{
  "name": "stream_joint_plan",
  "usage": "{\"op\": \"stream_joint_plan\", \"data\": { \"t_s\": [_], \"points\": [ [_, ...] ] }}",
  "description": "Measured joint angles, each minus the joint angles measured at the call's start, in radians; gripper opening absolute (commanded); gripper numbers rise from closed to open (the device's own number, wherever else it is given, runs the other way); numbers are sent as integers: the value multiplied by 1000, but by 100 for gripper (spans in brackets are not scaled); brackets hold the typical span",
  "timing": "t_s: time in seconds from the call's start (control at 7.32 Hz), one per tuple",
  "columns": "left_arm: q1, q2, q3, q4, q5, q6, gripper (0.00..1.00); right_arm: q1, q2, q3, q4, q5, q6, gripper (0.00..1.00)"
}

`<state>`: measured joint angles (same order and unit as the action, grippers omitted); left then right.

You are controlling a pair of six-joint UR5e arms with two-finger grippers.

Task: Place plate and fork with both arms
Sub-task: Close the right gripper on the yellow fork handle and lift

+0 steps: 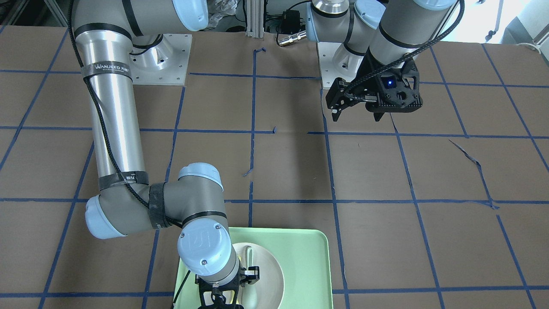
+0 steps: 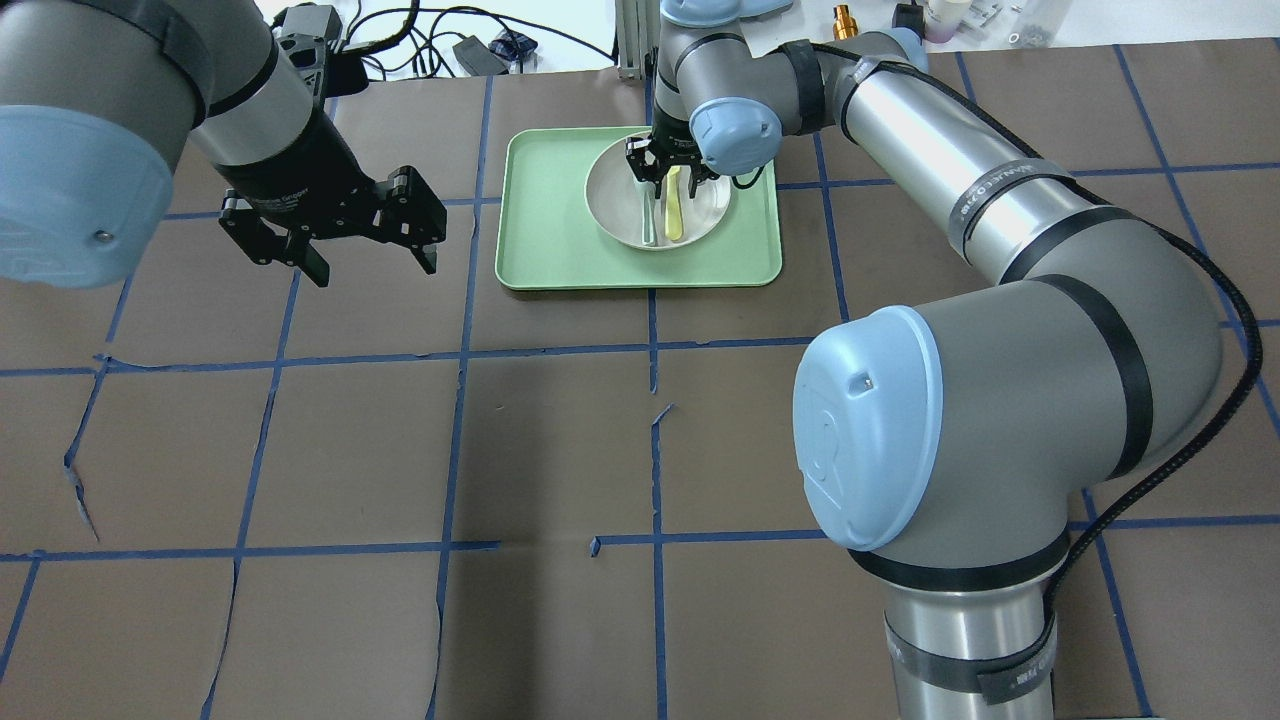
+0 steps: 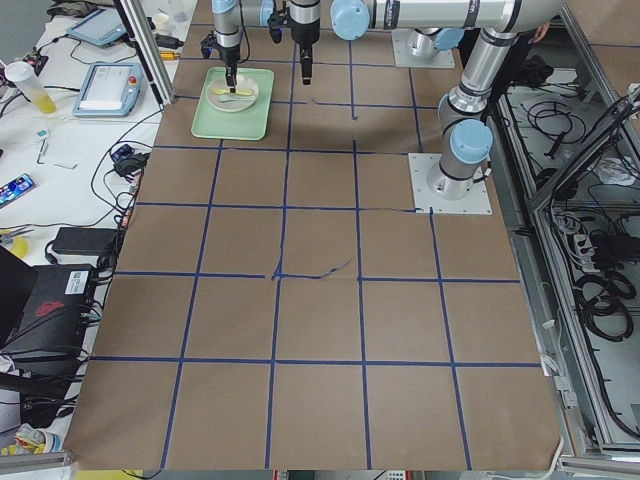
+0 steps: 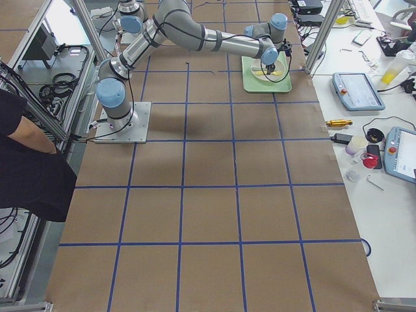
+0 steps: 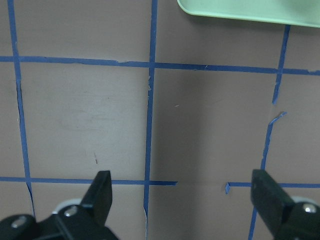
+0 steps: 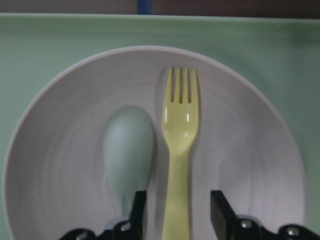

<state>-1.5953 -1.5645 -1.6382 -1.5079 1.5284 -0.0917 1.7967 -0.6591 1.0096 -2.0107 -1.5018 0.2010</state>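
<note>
The right tool (image 6: 178, 215) is down over the far side of the plate (image 6: 245, 165), its jaws a narrow way apart with one finger on each side of the fork (image 6: 180, 130). They straddle the handle, and a slim gap shows between it and each finger, so the tool is not yet closed on it. The left-hand finger sits over the handle of the spoon (image 6: 128, 150); whether it touches it I cannot tell.

The pale yellow fork lies flat in the plate, its tines pointing away from the tool, toward the robot's side. The grey-green spoon lies parallel just beside it on the left, bowl the same way. The off-white plate rests inside the pale green tray (image 2: 560, 255), toward the tray's right half, and the tray sits at the far middle of the brown counter (image 2: 550, 450), which is crossed by a grid of blue tape (image 2: 460, 350).

The left tool (image 5: 182, 187) hangs above bare counter to the left of the tray and apart from it, jaws spread wide with nothing between them. Its wrist view shows only tape lines and the tray's edge at the far right.
</note>
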Motion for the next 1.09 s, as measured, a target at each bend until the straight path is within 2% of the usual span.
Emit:
{"op": "stream_joint_plan", "data": {
  "t_s": [0.14,0.41,0.55,0.82,1.09],
  "points": [
    [0,1,-2,0,0,0,100,0,3,1,0,-3,0,35],
    [0,5,-13,3,0,0,100,0,5,4,0,-3,2,25],
    [0,5,-16,5,0,0,100,0,5,7,0,1,4,13],
    [0,6,-17,6,-1,0,100,0,2,7,0,-1,7,5],
    [0,7,-17,6,0,0,100,0,-16,7,2,-5,19,4]
  ]
}}
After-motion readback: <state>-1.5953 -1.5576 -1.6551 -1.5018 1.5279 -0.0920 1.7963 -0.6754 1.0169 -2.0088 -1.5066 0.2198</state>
